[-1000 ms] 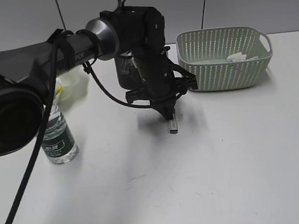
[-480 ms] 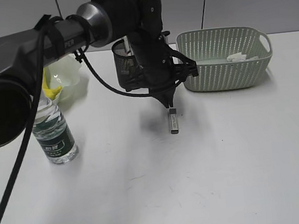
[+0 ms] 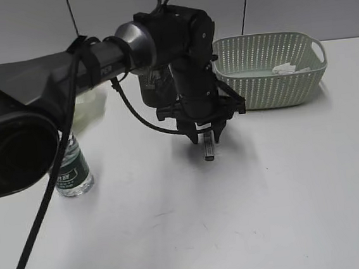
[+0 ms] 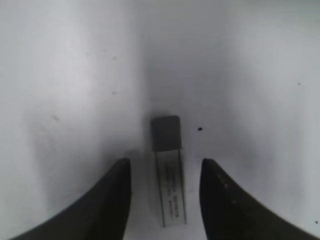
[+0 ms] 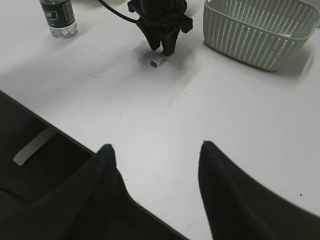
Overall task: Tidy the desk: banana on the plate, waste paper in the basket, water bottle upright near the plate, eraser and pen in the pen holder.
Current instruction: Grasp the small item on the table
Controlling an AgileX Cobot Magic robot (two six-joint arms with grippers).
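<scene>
The eraser (image 3: 208, 149), a small grey block in a white sleeve, lies flat on the white desk (image 3: 286, 181). My left gripper (image 3: 206, 138) is open just above it, one jaw on each side; the left wrist view shows the eraser (image 4: 168, 172) between the jaws (image 4: 165, 161), not gripped. My right gripper (image 5: 156, 146) is open and empty near the desk's front edge. The water bottle (image 3: 70, 169) stands upright at the left. The waste paper (image 3: 286, 68) lies in the basket (image 3: 270, 87). The pen holder (image 3: 154, 86) and plate (image 3: 92, 99) are partly hidden behind the arm. Banana and pen are hidden.
The left arm stretches from the lower left across the left half of the exterior view. In the right wrist view the bottle (image 5: 58, 17), left gripper (image 5: 162, 35), eraser (image 5: 157, 61) and basket (image 5: 260, 30) lie ahead; a dark drop-off borders the desk edge (image 5: 45, 120).
The left gripper rose and drew back toward the pen holder, then came down again over the eraser. The eraser has not moved.
</scene>
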